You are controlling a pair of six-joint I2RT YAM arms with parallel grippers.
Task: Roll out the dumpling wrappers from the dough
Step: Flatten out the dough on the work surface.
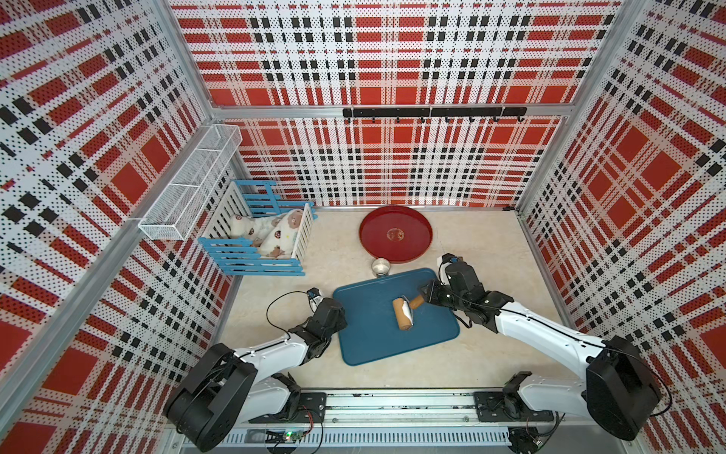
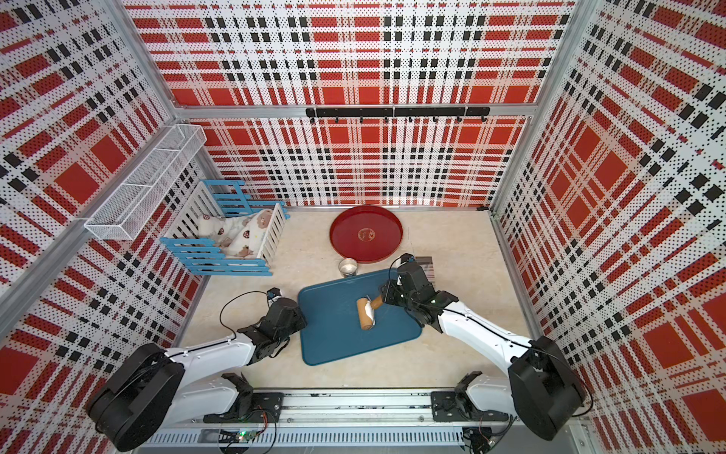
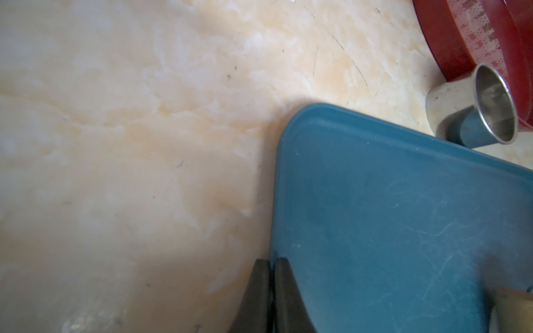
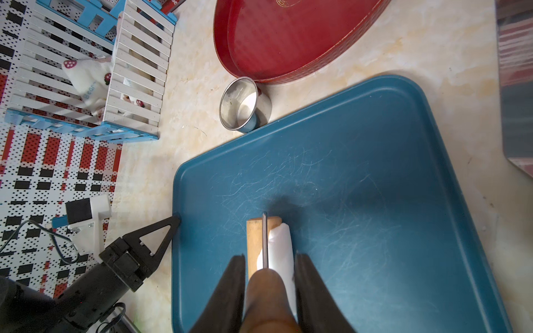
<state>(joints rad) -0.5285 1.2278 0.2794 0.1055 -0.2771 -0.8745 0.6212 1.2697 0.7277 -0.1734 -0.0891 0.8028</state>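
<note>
A wooden roller (image 1: 401,316) lies on the blue tray (image 1: 373,342), near its middle. The dough (image 4: 282,248) is a white sheet clinging round the roller's drum, also visible in both top views (image 2: 369,311). My right gripper (image 4: 269,256) is shut on the roller's brown handle (image 4: 266,297) and reaches in from the tray's right side (image 1: 426,295). My left gripper (image 3: 271,261) is shut, with its tips at the tray's left edge (image 4: 176,221). No dumpling wrappers are in view.
A small metal ring cup (image 1: 381,268) stands just beyond the tray's far edge, against a round red tray (image 1: 416,243). A blue-and-white slatted crib (image 1: 251,255) with a soft toy stands at the back left, under a wire basket (image 1: 192,184) on the wall.
</note>
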